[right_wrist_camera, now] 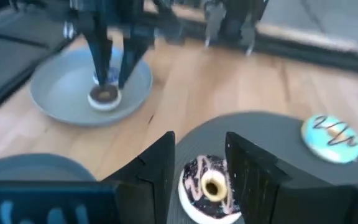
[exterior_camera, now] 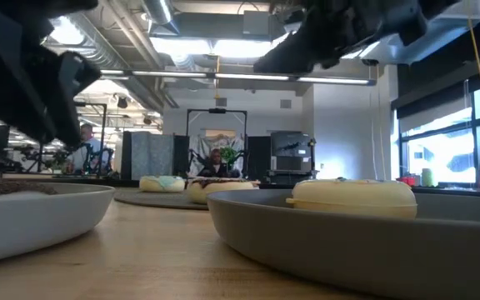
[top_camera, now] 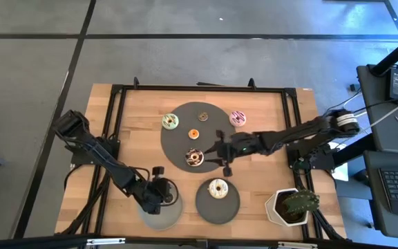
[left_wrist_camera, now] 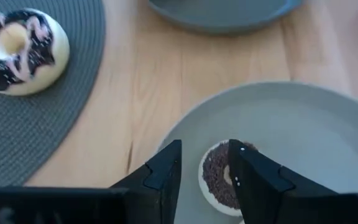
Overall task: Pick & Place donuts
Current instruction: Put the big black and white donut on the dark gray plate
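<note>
Nearest the front edge, the light grey plate [top_camera: 163, 213] is covered by the left gripper [left_wrist_camera: 205, 180]; its fingers stand apart on either side of the chocolate-sprinkled donut [left_wrist_camera: 221, 185], which is seen resting on the plate, so this one looks delivered. Just beside it, the dark plate [top_camera: 216, 202] is occupied by a cream donut [top_camera: 218, 188], counted as placed too. Farther in, the right gripper [right_wrist_camera: 199, 163] is held over the round mat [top_camera: 199, 131], jaws apart and empty, lined up above the pink-drizzled chocolate donut [right_wrist_camera: 211, 187], judged the next pick. Beyond that, four are left waiting: a mini orange donut [top_camera: 193, 134] and a mini brown donut [top_camera: 203, 115] on the mat, a green donut [top_camera: 170, 122] and a pink donut [top_camera: 238, 117] at its edges. Roughly three are done, five are left.
</note>
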